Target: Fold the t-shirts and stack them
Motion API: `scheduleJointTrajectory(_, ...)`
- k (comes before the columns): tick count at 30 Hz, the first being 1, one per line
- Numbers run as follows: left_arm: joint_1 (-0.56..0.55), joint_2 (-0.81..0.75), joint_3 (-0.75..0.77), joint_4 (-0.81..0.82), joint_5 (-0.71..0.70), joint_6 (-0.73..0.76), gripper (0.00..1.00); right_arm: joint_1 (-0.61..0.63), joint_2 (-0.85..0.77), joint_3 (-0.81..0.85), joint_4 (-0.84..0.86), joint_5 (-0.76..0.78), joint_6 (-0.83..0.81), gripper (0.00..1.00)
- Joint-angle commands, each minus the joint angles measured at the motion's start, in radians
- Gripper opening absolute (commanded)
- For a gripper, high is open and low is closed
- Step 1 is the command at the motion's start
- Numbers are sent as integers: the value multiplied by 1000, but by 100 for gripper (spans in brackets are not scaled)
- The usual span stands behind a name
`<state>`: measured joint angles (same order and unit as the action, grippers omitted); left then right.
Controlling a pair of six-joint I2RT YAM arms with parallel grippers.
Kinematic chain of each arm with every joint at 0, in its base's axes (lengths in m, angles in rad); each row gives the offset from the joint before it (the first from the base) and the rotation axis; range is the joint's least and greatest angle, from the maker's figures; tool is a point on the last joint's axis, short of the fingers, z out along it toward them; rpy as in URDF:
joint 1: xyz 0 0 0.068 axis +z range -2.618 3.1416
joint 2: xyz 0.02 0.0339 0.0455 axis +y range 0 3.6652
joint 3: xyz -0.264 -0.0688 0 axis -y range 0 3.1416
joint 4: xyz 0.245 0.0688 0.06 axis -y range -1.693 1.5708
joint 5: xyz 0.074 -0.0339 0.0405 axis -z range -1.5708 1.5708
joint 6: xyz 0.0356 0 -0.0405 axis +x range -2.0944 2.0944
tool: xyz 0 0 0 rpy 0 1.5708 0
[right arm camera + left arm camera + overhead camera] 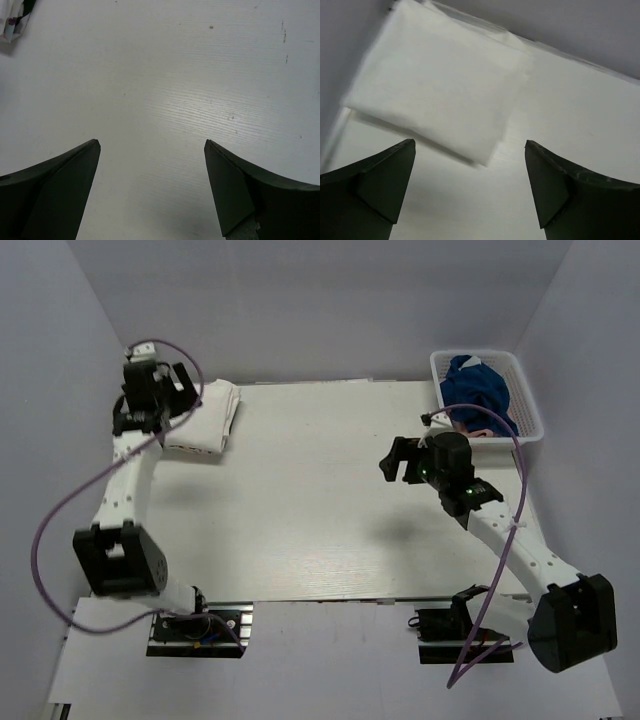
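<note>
At ten o'clock on the table (300, 510), close to its far-left edge, lies a folded white t-shirt (208, 416), perhaps a stack of several. The left gripper (470, 150) hovers over its near edge with jaws apart, holding nothing. The right gripper (150, 150), jaws also apart, hangs over the wide middle. The basket (530, 405) sits at two o'clock.

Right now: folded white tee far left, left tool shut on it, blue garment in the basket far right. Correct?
Not quite. The left tool is open, not shut on the tee: the left wrist view shows its fingers wide apart, the tee lying flat beyond them. The rest holds: tee far left, blue garment in the basket far right.
</note>
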<state>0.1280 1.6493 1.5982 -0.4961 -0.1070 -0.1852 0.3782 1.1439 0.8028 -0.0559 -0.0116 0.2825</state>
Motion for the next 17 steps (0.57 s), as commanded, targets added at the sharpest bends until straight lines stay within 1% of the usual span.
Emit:
scheduleJointTrajectory(1,-109,-237,-356,132,148,-193,100,-2,-61,-39,-9,-24,53,90)
scheduleJointTrajectory(2,-131,-356,-432,158,192,-262,100,-2,-64,-71,-7,-18,60,90)
scheduleJointTrajectory(3,-151,-415,-505,181,210,-304,100,-4,-75,-80,-10,-11,66,90)
scheduleJointTrajectory(4,-171,-474,-661,217,240,-333,100,-1,-102,-92,-7,-2,82,90)
scheduleJointTrajectory(5,-213,-524,-731,282,307,-382,100,-1,-111,-112,7,-4,99,90)
scheduleJointTrajectory(6,-232,-605,-785,297,331,-396,100,-1,-124,-143,17,-8,115,90)
scheduleJointTrajectory(7,-252,-635,-847,253,331,-405,100,1,-165,-161,39,-22,121,90)
scheduleJointTrajectory(8,-283,-663,-866,219,290,-418,100,-2,-179,-194,45,-36,127,90)
scheduleJointTrajectory(10,-304,-709,-888,163,241,-428,100,-1,-223,-238,83,-39,139,90)
scheduleJointTrajectory(11,-304,-751,-888,121,193,-428,100,-2,-240,-258,88,-44,150,90)
scheduleJointTrajectory(14,-324,-812,-888,128,193,-428,100,-2,-262,-286,82,-36,156,90)
scheduleJointTrajectory(17,-324,-812,-873,128,193,-419,100,1,-276,-300,86,-31,161,90)
